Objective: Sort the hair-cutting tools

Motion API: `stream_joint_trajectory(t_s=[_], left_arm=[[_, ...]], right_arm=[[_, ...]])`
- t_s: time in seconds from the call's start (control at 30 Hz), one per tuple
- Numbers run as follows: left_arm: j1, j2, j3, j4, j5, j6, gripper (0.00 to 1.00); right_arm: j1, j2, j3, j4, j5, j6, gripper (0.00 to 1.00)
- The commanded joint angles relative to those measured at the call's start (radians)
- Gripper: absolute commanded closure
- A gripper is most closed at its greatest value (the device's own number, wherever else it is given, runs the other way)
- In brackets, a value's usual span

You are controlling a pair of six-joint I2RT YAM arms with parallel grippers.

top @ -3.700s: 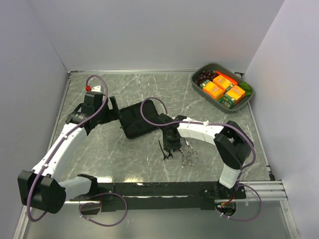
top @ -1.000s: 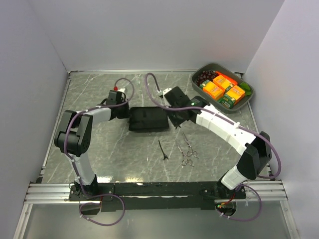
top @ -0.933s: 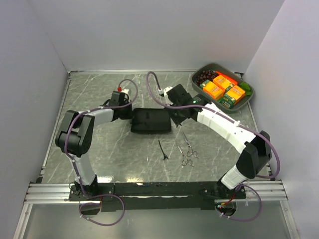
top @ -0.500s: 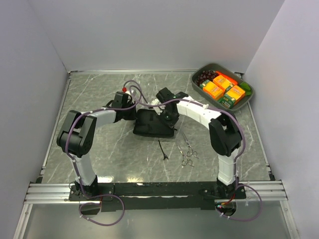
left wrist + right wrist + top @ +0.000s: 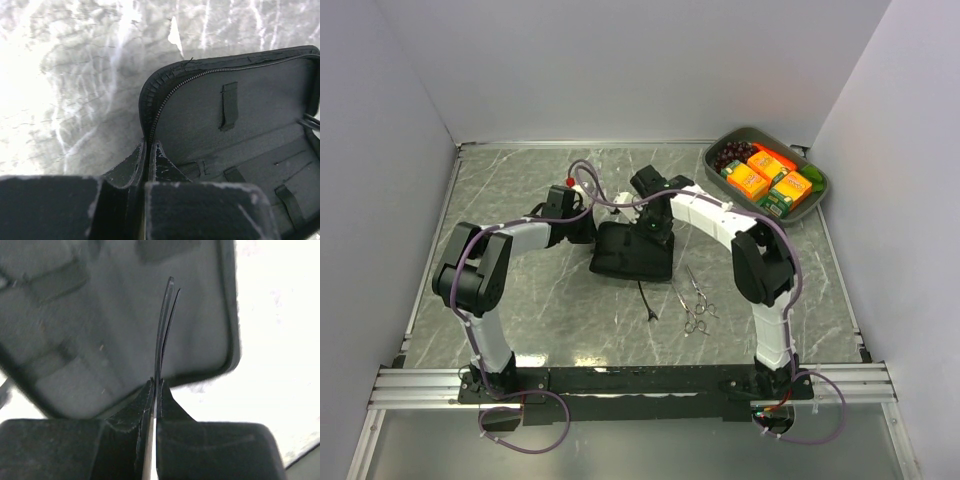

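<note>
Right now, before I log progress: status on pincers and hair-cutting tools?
Left pincer shut on rim of open case. Right pincer shut on hair clip, above case. Second clip, both scissors on table beside case. Nothing blocking.

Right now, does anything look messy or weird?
Nothing is broken or spilled. The scissors and one hair clip lie loose on the table, outside the open case.

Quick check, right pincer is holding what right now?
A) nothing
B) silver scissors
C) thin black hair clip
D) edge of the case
C: the right wrist view shows the right pincer shut on a thin black hair clip, whose tip sticks out over the open case.
</note>
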Motion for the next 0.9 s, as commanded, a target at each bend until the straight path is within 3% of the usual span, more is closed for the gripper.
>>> stream_joint_trajectory(t_s=[0.0,0.4,0.87], left_arm=[[-0.021,-0.05,-0.012,0.022,0.064,0.018,0.99],[-0.028,-0.029,-0.023,0.065,0.162,-0.061,0.99],[-0.048,-0.024,-0.029,0.072,0.2,-0.077,0.99]], right_arm=[[0.008,0.081,0.067,-0.023,-0.002,-0.098,1.0],[-0.008,0.044,-0.054,-0.014,0.057,-0.252,1.0],[0.02,0.072,-0.074,0.006,0.156,-0.269,1.0]])
